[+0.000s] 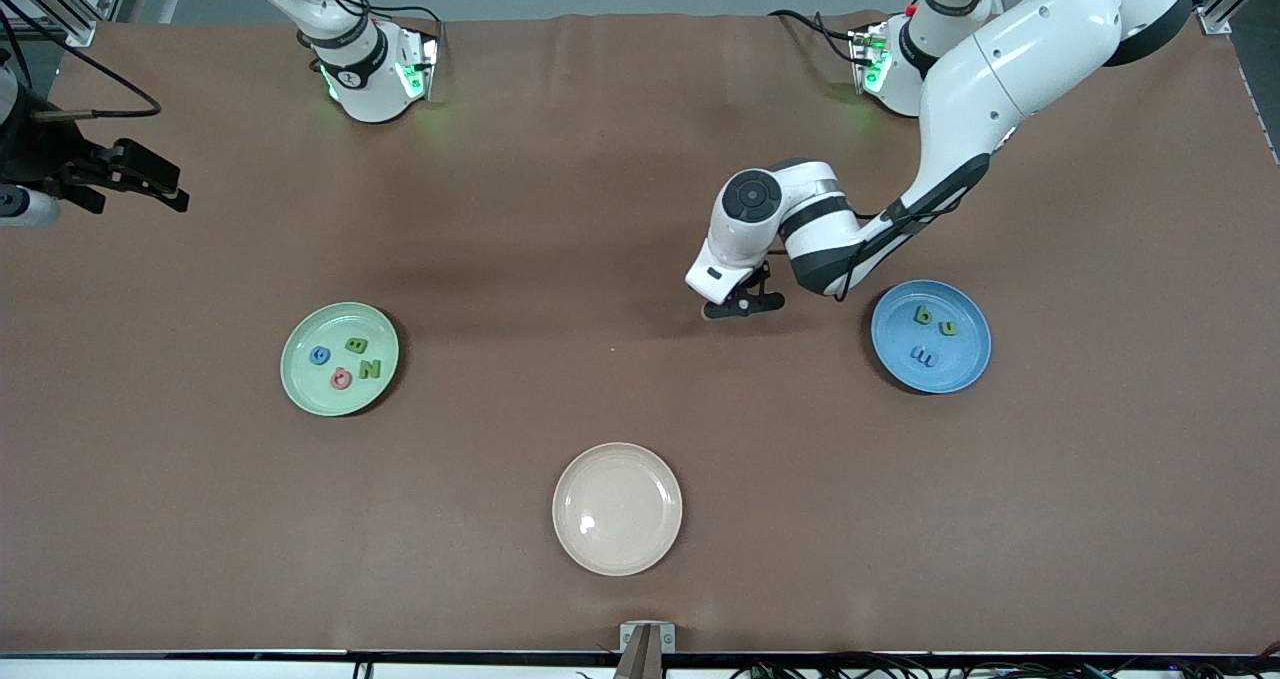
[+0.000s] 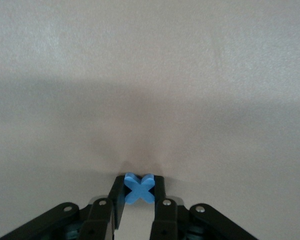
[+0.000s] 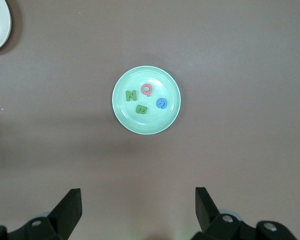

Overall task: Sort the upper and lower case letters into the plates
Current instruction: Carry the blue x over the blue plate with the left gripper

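- The left gripper (image 1: 742, 304), down at the table between the 2 sorting plates, is clamped on a blue x letter (image 2: 139, 188), ready to lift it for sorting.
- The mint green plate (image 1: 300, 391) holds 4 capitals; the blue plate (image 1: 968, 361) holds 3 small letters, so I judge x belongs there.
- The right gripper (image 3: 138, 209) waits high over the mint green plate, jaws spread, holding nothing.
- The cream plate (image 1: 617, 508) sits empty.
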You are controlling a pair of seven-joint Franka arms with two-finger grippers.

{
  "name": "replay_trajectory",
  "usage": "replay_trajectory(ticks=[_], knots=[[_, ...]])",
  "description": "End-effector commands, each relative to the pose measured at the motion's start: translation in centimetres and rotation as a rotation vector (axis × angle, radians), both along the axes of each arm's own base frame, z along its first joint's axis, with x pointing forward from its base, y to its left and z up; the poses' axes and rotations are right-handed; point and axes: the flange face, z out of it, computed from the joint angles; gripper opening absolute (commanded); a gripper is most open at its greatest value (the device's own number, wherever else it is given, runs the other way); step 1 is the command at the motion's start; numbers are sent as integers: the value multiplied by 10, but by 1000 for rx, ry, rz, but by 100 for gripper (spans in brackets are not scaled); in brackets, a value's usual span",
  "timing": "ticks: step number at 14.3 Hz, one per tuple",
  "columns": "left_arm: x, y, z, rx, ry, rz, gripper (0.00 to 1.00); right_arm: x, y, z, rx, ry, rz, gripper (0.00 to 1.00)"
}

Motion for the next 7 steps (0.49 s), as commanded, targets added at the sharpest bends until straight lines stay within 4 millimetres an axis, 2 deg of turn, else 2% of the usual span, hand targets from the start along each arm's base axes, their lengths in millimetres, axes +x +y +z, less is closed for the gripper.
replay_trajectory(ticks=[1, 3, 4, 7], knots=[[8, 4, 15, 17, -56, -4, 14, -8, -1, 3, -10, -15, -2, 100], [9, 7, 23, 47, -61, -18, 13, -8, -1, 3, -10, -20, -2, 100], [12, 15, 29, 70, -54, -58, 13, -7, -1, 4, -10, -21, -2, 100], [25, 61, 50, 44, -26, -121, 13, -6, -1, 3, -12, -27, -1, 100]])
